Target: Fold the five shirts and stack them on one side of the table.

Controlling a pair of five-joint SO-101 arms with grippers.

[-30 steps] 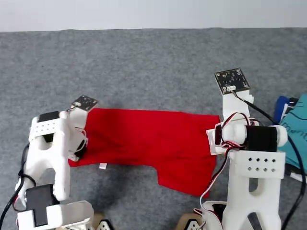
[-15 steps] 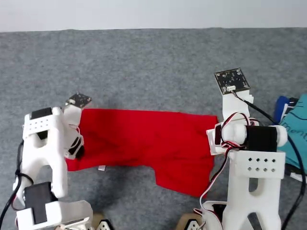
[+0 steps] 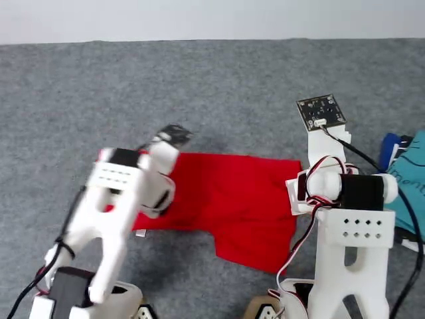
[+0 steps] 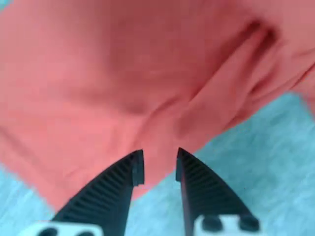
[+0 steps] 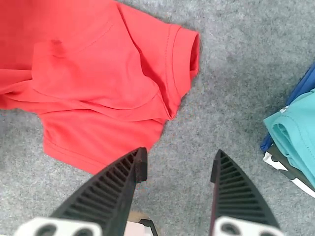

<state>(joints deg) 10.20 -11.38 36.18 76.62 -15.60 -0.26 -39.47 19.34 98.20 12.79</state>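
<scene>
The red shirt lies spread on the grey table between the two arms. It is not flat. It has bumps and creases, and one sleeve is bunched up.

The left gripper hangs right over the shirt's edge. Its jaws are only a little apart, and I see no cloth pinched in them. The right gripper is partly open and holds nothing. It is over bare table, just beside the shirt's corner.

I think the left one could bite down on a crease, not the real edge. Then the fold would come out crooked. It could also push the cloth into a lump.

The pile of other shirts sits near the right arm, so a big swing might knock it.
</scene>
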